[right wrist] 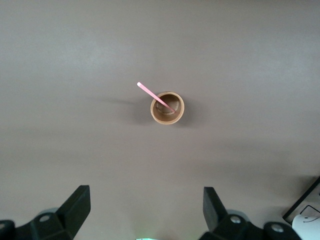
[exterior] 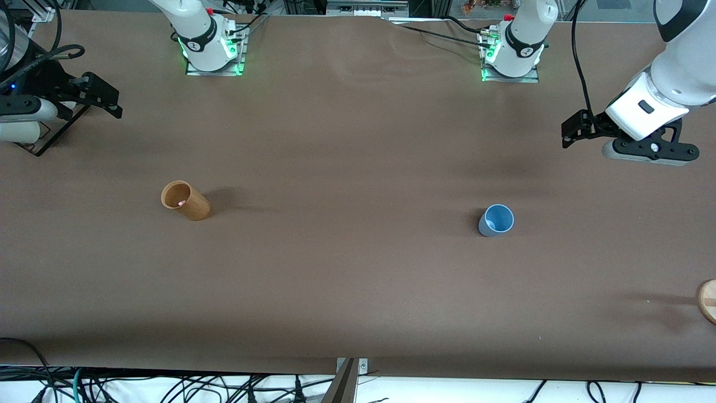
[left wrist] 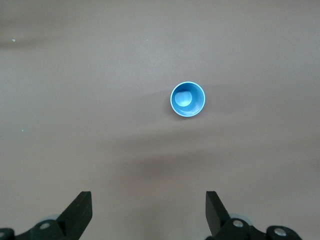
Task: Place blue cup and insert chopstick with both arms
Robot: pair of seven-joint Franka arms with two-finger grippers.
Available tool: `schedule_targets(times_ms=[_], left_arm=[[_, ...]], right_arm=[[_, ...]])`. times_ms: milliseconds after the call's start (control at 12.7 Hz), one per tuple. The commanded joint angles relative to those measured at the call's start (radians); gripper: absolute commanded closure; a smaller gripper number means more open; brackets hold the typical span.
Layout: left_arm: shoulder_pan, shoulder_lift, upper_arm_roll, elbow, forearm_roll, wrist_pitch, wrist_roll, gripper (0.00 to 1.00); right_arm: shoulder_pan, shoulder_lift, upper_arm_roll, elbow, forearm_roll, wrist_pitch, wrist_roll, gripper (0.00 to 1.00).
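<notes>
The blue cup (exterior: 496,220) stands upright and empty on the table toward the left arm's end; it also shows in the left wrist view (left wrist: 187,99). The chopstick (right wrist: 155,95) leans inside the tan wooden cup (exterior: 185,200), its pinkish-red tip sticking out over the rim; that cup also shows in the right wrist view (right wrist: 167,107). My left gripper (exterior: 576,131) is open and empty, high over bare table, apart from the blue cup; it also shows in its wrist view (left wrist: 149,210). My right gripper (exterior: 100,95) is open and empty, raised at the right arm's end, apart from the tan cup; it also shows in its wrist view (right wrist: 146,207).
A round wooden disc (exterior: 709,301) lies partly in view at the left arm's end, nearer the front camera than the blue cup. A black frame (exterior: 39,143) sits by the right gripper. The brown table (exterior: 358,268) stretches between the two cups.
</notes>
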State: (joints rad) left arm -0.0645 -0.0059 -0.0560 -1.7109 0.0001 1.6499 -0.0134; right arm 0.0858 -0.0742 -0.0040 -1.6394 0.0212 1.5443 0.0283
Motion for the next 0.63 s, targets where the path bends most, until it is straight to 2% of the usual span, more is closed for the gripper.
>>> schedule_targets(times_ms=[0,553], left_arm=[[-0.003,0.030,-0.004,0.036,-0.015,-0.016,0.021,0.00],[0.002,0.037,-0.002,0.037,-0.017,-0.013,0.024,0.00]], right_arm=[[-0.006,0.004,0.002,0.012,0.013,0.000,0.002,0.00],[-0.008,0.010,0.002,0.027,0.003,0.000,-0.047,0.00]])
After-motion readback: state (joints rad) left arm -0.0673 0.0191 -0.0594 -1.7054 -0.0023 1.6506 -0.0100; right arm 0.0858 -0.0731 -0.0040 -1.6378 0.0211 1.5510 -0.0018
